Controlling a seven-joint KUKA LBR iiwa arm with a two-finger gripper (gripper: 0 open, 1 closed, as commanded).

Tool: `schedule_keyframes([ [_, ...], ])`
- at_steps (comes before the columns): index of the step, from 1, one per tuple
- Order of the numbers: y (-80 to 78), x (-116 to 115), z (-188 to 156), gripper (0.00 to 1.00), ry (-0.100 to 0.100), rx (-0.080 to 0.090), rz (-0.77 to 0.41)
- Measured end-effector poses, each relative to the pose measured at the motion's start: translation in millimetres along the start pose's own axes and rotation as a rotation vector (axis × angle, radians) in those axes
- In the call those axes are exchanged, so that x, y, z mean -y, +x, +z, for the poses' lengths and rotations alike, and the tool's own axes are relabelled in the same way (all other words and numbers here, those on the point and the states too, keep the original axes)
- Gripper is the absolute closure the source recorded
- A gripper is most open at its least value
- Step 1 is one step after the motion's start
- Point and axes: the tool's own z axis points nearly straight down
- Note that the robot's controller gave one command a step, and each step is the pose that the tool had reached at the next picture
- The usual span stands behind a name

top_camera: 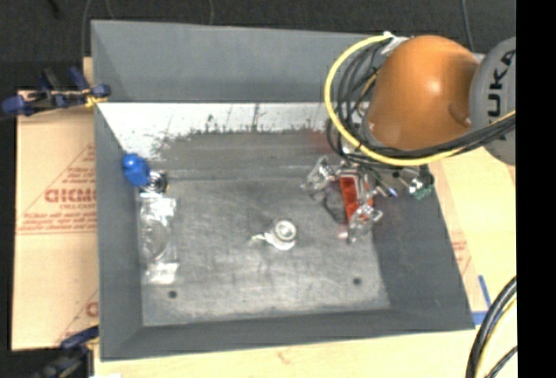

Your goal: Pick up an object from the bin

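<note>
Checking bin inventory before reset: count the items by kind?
Clear plastic bottle, blue cap: 1
Small silvery round piece: 1
Red piece at the claw: 1, possibly claw hardware
Total: 3

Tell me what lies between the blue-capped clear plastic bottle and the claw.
Camera view: a small whitish round object lies on the grey metal bin floor between the clear blue-capped plastic bottle and the claw, nearer the claw.

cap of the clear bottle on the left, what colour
The cap is blue; camera view.
</note>
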Motion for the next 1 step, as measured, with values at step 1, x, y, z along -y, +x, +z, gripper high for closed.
schedule_keyframes([
  [1, -5.7, -41.0, 103.1, 0.00, 0.002, 0.009, 0.001],
])
